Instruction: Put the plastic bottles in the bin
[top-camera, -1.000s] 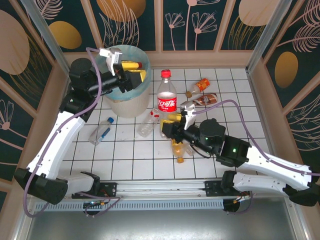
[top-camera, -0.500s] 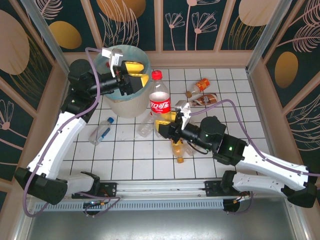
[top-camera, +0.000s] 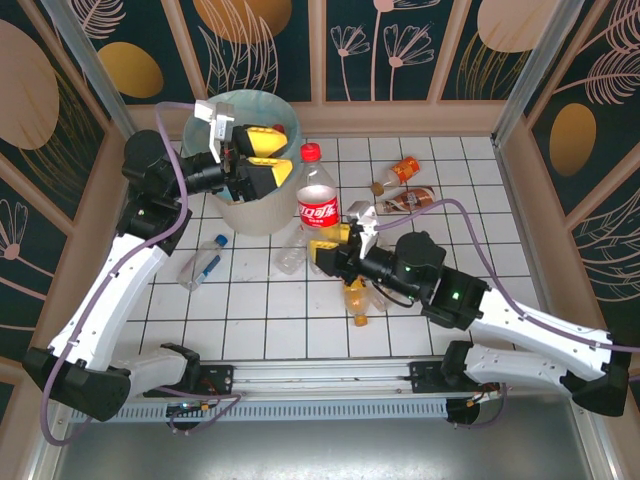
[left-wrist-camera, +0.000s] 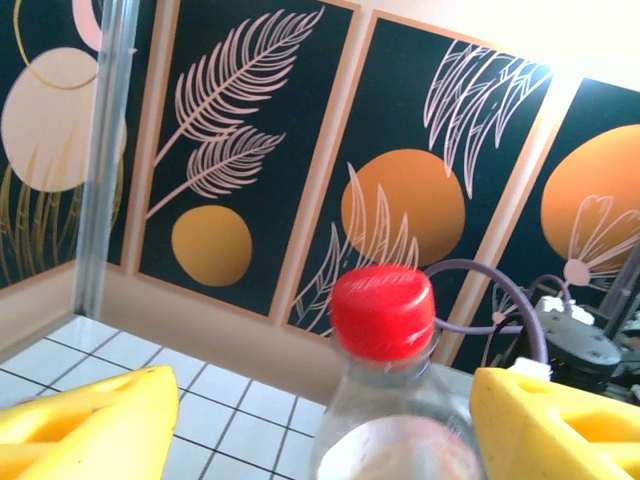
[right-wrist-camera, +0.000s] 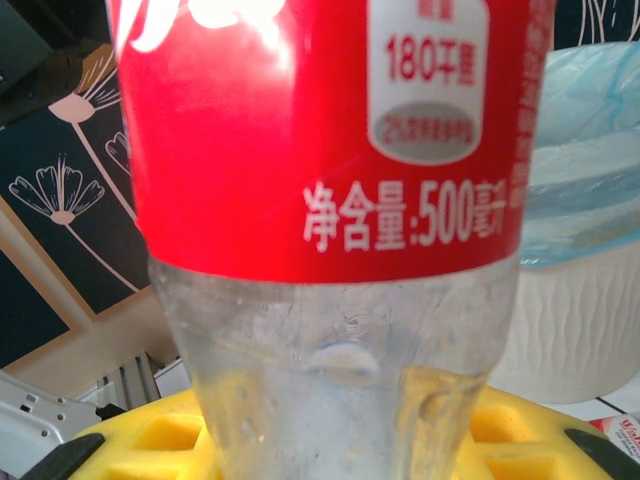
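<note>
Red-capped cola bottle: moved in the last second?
Yes. The cola bottle, held at its base by the right gripper, has shifted left, closing the gap to the bin.
</note>
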